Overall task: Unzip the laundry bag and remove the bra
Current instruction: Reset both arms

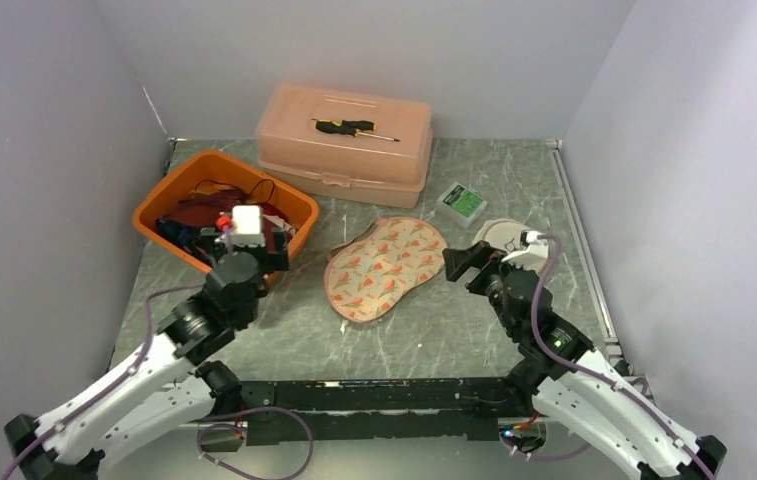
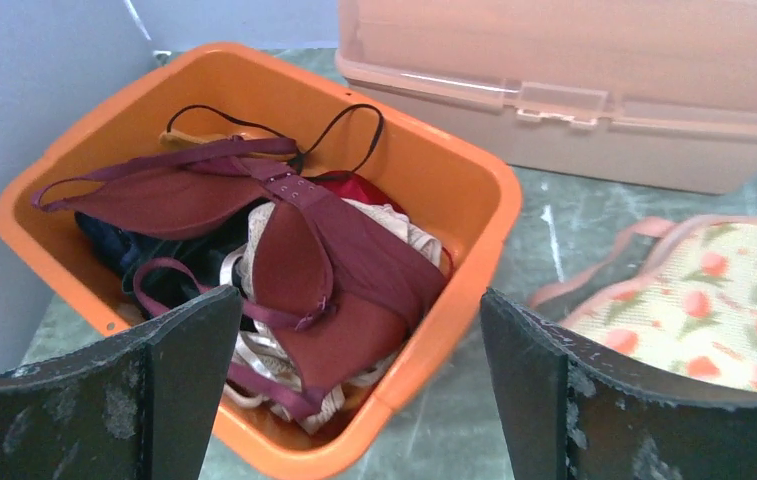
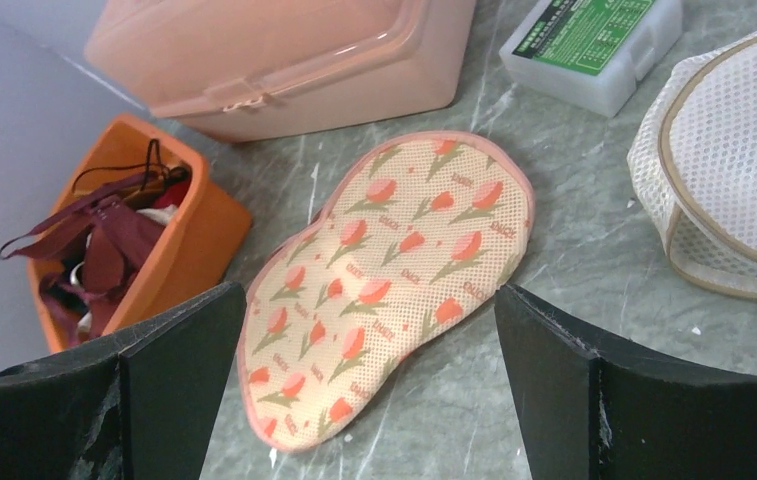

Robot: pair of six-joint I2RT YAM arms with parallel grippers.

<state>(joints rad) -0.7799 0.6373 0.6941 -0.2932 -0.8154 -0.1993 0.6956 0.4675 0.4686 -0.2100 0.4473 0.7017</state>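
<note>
1. Only the top view shows two black-and-yellow screwdrivers (image 1: 354, 127), which lie on the lid of the pink plastic case (image 1: 344, 135) at the back of the marbled table (image 1: 424, 335).
2. The left wrist view looks most closely into the orange bin (image 2: 474, 195): a maroon bra (image 2: 324, 265) lies on top of a tangle of other garments (dark, cream and red).
3. The right wrist view gives the clearest look at the laundry bag (image 3: 384, 290), a flat tulip-print pouch lying mid-table between the 2 arms. I cannot tell whether its zip is done up or what it holds.
4. The left gripper (image 2: 356, 310) hangs just at the bin's near edge, jaws spread wide and holding nothing.
5. The right gripper (image 3: 369, 295) is likewise wide open and empty, above the table just right of the bag.
6. Right of the bag sit a green-labelled box (image 3: 594, 45) and a white mesh pouch (image 3: 734, 160). The pouch is partly hidden by the right wrist in the top view.
</note>
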